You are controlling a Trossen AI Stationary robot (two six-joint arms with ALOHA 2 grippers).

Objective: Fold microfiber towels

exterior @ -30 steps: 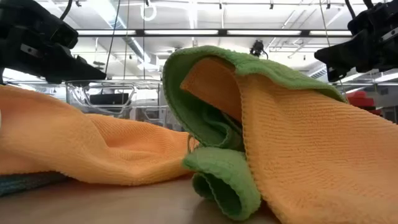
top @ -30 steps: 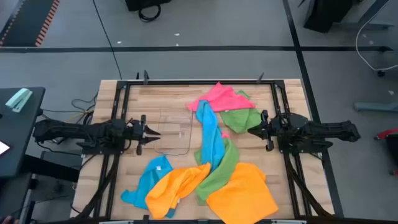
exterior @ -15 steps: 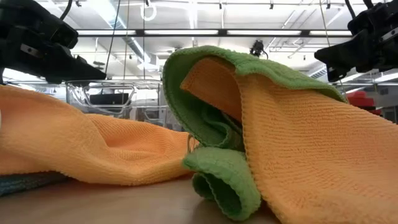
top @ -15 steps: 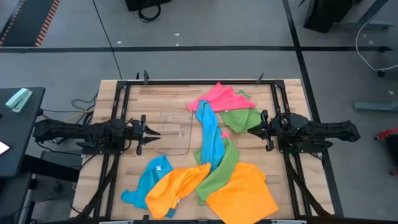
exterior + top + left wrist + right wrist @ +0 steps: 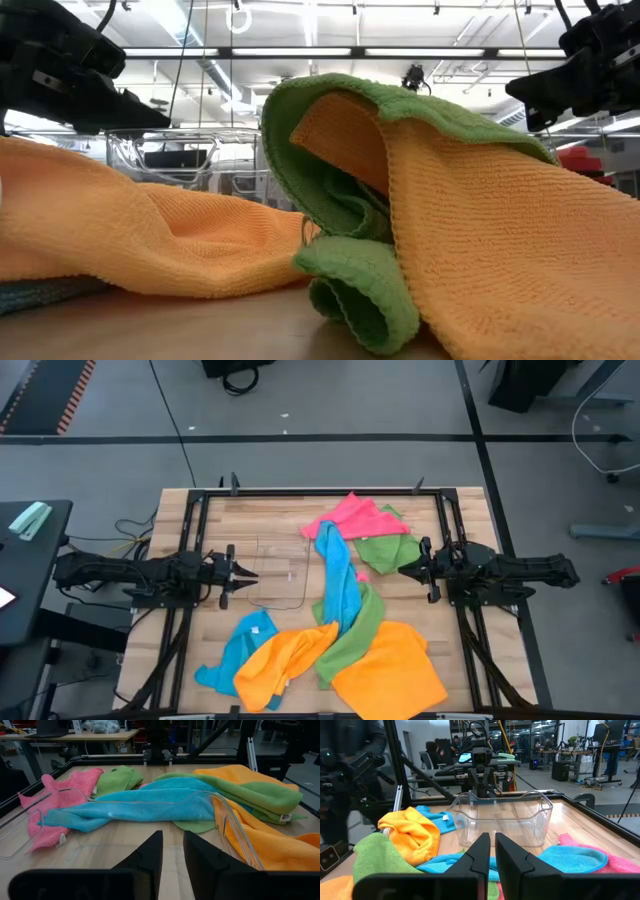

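Several microfiber towels lie heaped on the wooden table. A pink one (image 5: 352, 515) and a green one (image 5: 385, 550) are at the far side. A long sky-blue one (image 5: 336, 575) runs across them toward the near edge, where a second green one (image 5: 355, 632), two orange ones (image 5: 393, 668) (image 5: 280, 660) and another blue one (image 5: 232, 657) lie. My left gripper (image 5: 252, 574) hovers level at the table's left, slightly open, nothing between its fingers (image 5: 150, 851). My right gripper (image 5: 403, 568) hovers level at the right, shut and empty, just beside the far green towel.
A small clear plastic tray (image 5: 276, 574) stands in front of my left gripper, its right side against the blue towel. A black metal frame (image 5: 320, 491) runs around the table. Bare wood shows at the far left (image 5: 250, 520).
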